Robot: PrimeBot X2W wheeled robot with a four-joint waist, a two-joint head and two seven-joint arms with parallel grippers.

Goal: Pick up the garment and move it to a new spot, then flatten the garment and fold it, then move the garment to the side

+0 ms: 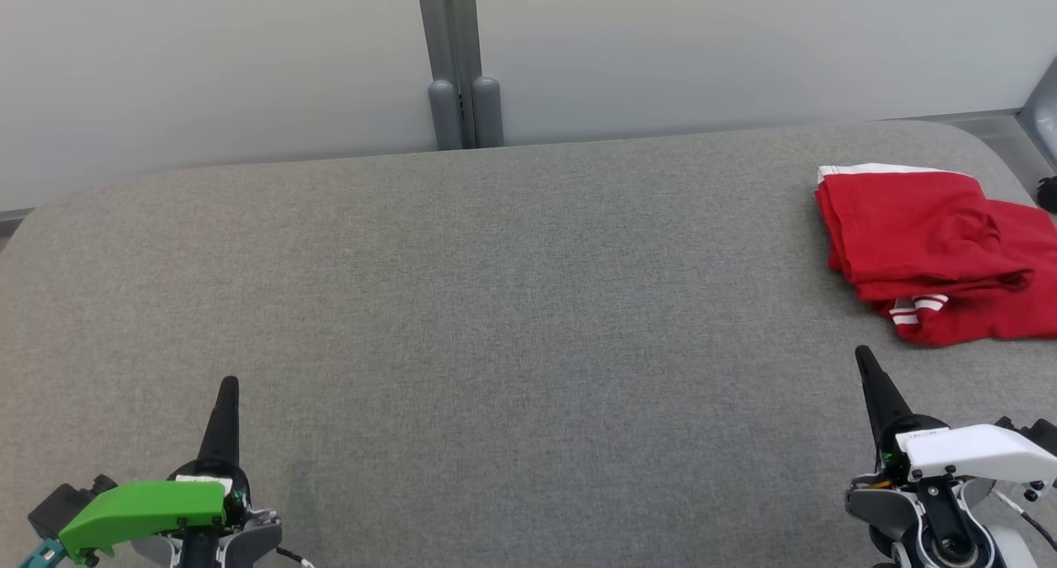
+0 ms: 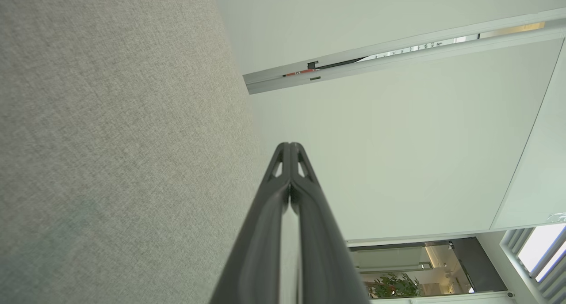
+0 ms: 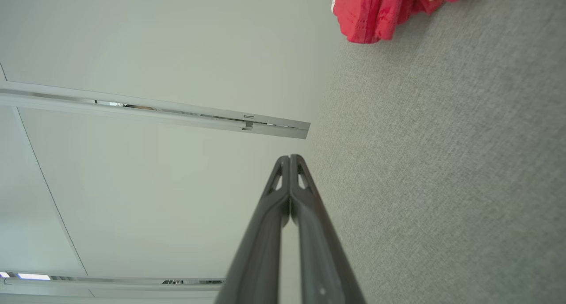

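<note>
The garment [image 1: 933,250] is red with white stripes. It lies folded in a loose stack at the far right of the grey fabric table [image 1: 512,304]; the right wrist view catches its edge [image 3: 376,12] at the top. My right gripper [image 1: 865,355] rests at the lower right, shut and empty, its tip a short way in front of the garment. In its wrist view the two fingers [image 3: 289,158] press together. My left gripper [image 1: 229,382] sits at the lower left, far from the garment, also shut with nothing in it [image 2: 289,146].
A pale partition wall with a grey post [image 1: 458,73] runs behind the table's far edge. The table has rounded corners, and the garment reaches the right border of the head view.
</note>
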